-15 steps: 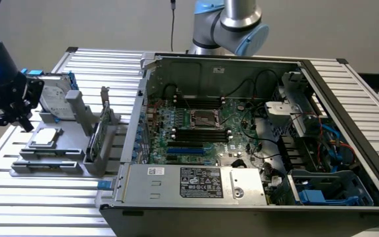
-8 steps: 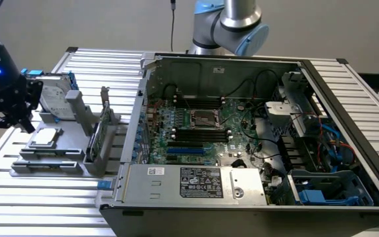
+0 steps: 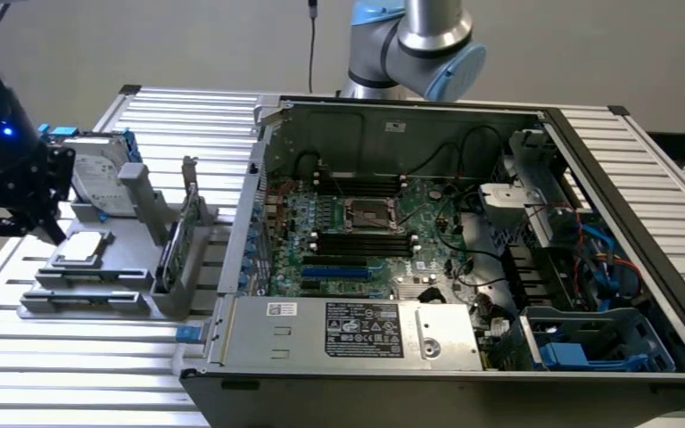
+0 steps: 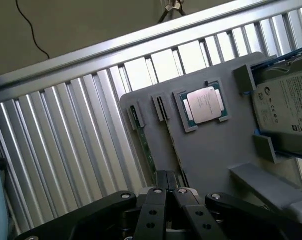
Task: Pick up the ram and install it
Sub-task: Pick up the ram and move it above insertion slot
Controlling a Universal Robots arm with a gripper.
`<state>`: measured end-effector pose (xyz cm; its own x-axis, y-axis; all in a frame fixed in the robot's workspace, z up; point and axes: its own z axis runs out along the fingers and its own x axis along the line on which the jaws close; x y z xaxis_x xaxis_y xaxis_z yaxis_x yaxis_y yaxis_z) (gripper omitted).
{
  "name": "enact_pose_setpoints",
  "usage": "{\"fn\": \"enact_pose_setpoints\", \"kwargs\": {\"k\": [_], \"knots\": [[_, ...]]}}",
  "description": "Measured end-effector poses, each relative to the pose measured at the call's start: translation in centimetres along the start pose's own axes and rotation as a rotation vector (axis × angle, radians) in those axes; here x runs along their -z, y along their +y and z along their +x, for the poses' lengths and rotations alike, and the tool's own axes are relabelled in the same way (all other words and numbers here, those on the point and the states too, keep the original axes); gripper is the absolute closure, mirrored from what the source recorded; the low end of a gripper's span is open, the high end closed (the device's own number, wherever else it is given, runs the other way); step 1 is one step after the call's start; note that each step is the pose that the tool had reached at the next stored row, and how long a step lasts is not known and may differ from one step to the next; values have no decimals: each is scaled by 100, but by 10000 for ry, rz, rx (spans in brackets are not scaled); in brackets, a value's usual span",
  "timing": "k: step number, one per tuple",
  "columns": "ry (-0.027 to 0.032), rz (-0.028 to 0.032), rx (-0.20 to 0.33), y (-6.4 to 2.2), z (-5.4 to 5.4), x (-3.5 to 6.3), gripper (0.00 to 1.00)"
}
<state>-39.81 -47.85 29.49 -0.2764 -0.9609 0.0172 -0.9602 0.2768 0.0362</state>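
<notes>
The ram [image 4: 144, 142] is a thin dark green stick standing on edge in the outermost slot of the grey holder tray [image 4: 210, 150]. In the exterior view the ram [image 3: 81, 297] lies near the front edge of that tray [image 3: 117, 267], at the exterior view's left. My black gripper [image 4: 165, 175] hovers above the tray, close to the ram's near end, its fingers shut together with nothing between them. From outside, the gripper [image 3: 51, 234] hangs over the tray's left side, beside the processor chip.
The tray also carries a processor chip [image 4: 204, 104], a silver hard drive [image 4: 285, 107] with blue rails and an upright card [image 3: 182, 230]. The open computer case [image 3: 628, 178] with its motherboard [image 3: 360, 236] and black memory slots lies to the exterior view's right on a ribbed metal table [image 4: 66, 145].
</notes>
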Motion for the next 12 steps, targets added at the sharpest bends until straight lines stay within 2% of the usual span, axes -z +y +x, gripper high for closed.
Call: {"fn": "enact_pose_setpoints", "kwargs": {"k": [12], "knots": [[80, 33, 2184, -4, -2, -98, 89]]}}
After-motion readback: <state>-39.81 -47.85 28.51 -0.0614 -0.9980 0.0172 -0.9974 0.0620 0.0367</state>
